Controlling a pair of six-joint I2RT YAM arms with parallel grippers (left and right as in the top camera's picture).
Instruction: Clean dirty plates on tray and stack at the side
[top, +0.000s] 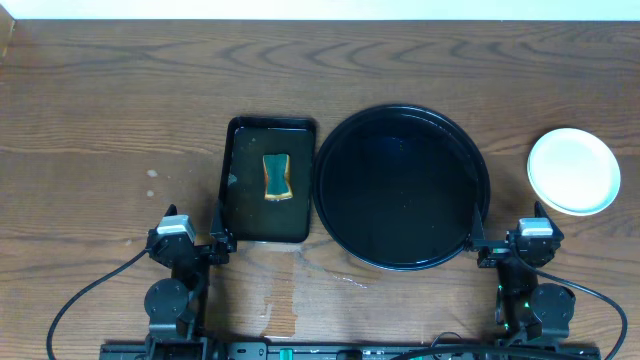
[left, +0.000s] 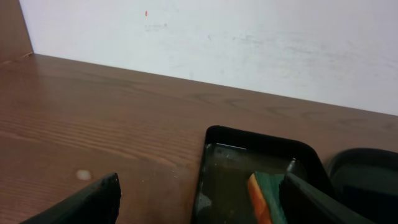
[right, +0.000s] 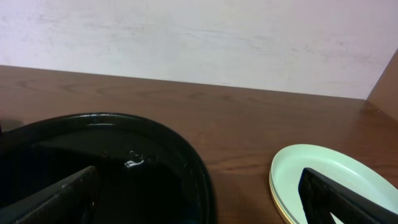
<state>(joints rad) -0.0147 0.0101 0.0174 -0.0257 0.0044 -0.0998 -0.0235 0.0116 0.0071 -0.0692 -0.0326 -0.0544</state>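
The round black tray (top: 401, 187) lies in the middle of the table with no plate on it; its rim (right: 186, 152) fills the lower left of the right wrist view. The plates (top: 573, 171) are stacked to the tray's right. In the right wrist view a mint plate (right: 311, 160) lies on top, with a yellow rim showing under it. My right gripper (top: 508, 230) (right: 199, 180) stands open near the front edge, one finger over the tray, the other over the stack. My left gripper (top: 195, 224) (left: 202, 186) is open and holds nothing, beside the rectangular tray.
A rectangular black tray (top: 300, 130) left of the round one holds murky water and an orange-and-green sponge (top: 277, 176) (left: 264, 196). Wet marks streak the wood in front of it (top: 280, 295). A pale wall rises behind the table's far edge.
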